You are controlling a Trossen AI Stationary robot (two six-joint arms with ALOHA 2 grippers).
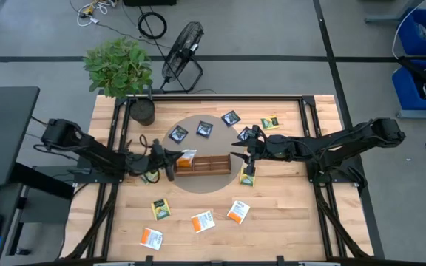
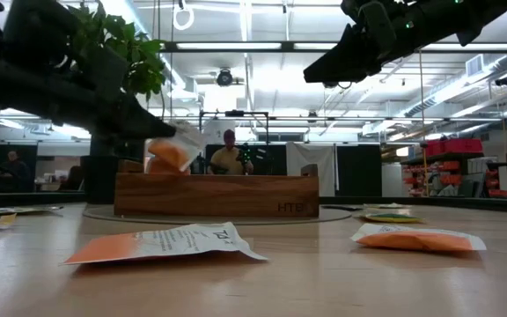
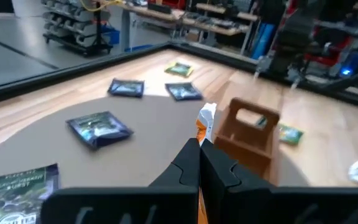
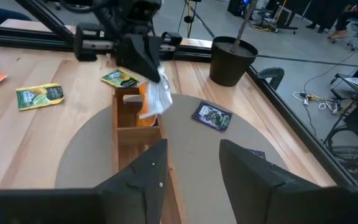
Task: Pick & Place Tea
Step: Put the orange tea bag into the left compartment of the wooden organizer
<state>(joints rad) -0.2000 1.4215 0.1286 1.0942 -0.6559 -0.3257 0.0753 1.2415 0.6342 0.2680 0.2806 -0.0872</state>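
Left gripper (image 1: 170, 159) pinches an orange-and-white sachet (image 4: 154, 96) just above the wooden tray's (image 1: 211, 164) left end compartment — released while tilted, it could catch the rim and slide outside. Right gripper (image 1: 240, 157) waits open over the tray's other end.

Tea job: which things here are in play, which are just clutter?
In play:
- orange-and-white sachet held by the shut left gripper over the wooden tray
- loose sachets
- right gripper, open, empty

Clutter:
- potted plant
- fan
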